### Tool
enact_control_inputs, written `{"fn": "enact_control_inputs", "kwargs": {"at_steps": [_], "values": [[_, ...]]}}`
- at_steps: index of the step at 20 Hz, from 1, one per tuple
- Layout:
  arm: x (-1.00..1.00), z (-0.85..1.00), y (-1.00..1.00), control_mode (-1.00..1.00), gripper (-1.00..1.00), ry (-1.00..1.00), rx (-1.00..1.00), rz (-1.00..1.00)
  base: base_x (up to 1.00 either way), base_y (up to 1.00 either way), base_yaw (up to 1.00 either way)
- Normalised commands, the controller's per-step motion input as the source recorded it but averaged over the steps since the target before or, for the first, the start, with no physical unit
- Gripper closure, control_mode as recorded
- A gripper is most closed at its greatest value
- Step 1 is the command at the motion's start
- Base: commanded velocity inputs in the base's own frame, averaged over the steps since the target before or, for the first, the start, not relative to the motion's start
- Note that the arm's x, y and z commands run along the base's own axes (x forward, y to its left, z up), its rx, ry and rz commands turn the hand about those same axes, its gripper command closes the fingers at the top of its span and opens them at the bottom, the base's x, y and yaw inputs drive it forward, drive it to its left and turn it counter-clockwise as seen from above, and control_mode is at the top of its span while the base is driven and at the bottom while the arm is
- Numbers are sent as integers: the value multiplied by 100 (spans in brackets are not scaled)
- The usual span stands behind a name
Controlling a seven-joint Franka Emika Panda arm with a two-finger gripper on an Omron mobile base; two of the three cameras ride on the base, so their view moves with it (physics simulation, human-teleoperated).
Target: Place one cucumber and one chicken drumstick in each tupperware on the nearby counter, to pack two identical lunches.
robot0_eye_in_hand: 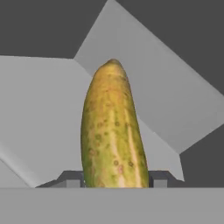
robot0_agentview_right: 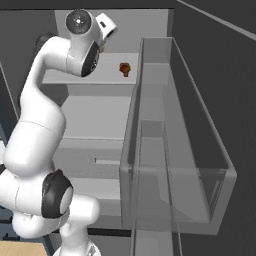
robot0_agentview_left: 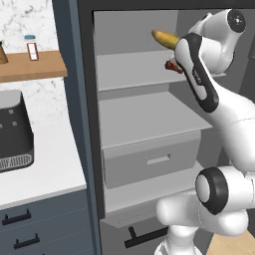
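My gripper (robot0_eye_in_hand: 114, 180) is shut on a yellow-green cucumber (robot0_eye_in_hand: 111, 131), which stands up between the two dark fingertips (robot0_eye_in_hand: 72, 179) and points at a grey fridge shelf. In the left base view the cucumber's tip (robot0_agentview_left: 166, 38) sticks out past my forearm at the height of the upper shelf. A brown chicken drumstick (robot0_agentview_left: 173, 66) lies on that shelf just below and behind the arm, and the right base view shows the drumstick (robot0_agentview_right: 125, 68) near the shelf's right end. The white counter (robot0_agentview_left: 50, 167) lies left of the fridge. The tupperware is out of view.
The fridge stands open with grey shelves (robot0_agentview_left: 144, 117) and a drawer (robot0_agentview_left: 154, 160). Its open door with clear bins (robot0_agentview_right: 175, 150) fills the right side. A black appliance (robot0_agentview_left: 15, 132) sits on the counter, below a wooden shelf (robot0_agentview_left: 32, 65) with a small jar.
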Motion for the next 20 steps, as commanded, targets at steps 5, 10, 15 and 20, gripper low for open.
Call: {"fn": "enact_control_inputs", "kwargs": {"at_steps": [5,10,15,20], "values": [[-100,-11,0,-100,100,0,-5,1,0,0,0],[-100,-68,0,-100,100,-16,-5,5,0,0,0],[-100,-4,3,-100,100,-9,-1,4,0,0,0],[-93,0,13,-100,100,-9,-2,1,0,0,0]]}}
